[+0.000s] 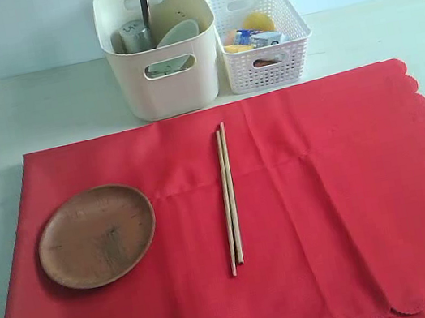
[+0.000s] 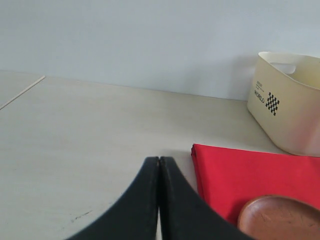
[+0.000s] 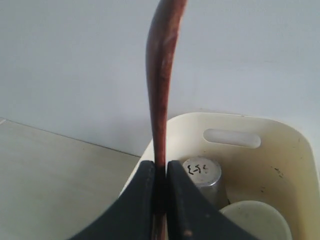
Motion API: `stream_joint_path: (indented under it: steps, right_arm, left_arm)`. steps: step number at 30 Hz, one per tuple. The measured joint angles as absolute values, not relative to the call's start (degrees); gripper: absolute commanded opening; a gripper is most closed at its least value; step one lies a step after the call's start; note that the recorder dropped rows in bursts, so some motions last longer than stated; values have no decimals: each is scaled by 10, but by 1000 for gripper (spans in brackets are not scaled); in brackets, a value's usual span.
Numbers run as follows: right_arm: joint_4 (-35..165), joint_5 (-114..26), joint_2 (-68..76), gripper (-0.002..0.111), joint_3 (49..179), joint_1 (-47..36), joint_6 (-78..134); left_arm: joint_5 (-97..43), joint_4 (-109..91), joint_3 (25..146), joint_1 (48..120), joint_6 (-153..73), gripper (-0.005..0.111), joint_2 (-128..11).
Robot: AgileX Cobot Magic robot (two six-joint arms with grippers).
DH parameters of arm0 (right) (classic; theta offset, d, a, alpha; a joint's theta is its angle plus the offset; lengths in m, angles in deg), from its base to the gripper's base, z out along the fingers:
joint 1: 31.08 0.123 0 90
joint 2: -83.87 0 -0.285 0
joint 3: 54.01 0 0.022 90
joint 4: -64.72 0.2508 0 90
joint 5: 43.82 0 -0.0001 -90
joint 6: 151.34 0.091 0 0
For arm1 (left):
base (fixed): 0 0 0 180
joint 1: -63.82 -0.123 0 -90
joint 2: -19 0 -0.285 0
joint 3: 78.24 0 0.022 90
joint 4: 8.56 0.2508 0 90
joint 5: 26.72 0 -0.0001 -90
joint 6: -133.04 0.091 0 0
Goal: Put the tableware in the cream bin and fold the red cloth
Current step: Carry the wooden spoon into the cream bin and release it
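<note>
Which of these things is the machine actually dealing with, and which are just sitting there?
Part of the job:
wooden plate; chopsticks; red cloth; cream bin, with the steel cup and bowl inside; spoon held in the right gripper.

Just lying about:
white lattice basket, with a lemon and carton in it.

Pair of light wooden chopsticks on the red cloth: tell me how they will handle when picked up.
The pair of light wooden chopsticks look thin and straight: probably stiff and light. Being two loose sticks, they may separate or roll. The plain red cloth under them could bunch.
</note>
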State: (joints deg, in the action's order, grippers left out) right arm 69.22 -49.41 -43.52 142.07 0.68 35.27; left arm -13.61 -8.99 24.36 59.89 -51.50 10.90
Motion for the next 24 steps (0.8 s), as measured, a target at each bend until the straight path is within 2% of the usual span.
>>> stream_joint_path:
  steps: [14, 18, 24]
  right_arm:
    - [693, -520, -460, 2, 1421, 7, 353]
    - [709, -522, -460, 15, 1421, 7, 353]
    - [751, -534, -460, 48, 1421, 7, 353]
  left_arm:
    - [-136, -90, 244, 599, -515, 1, 109]
    - [-136, -90, 244, 599, -515, 1, 109]
    - [-136, -90, 244, 599, -515, 1, 109]
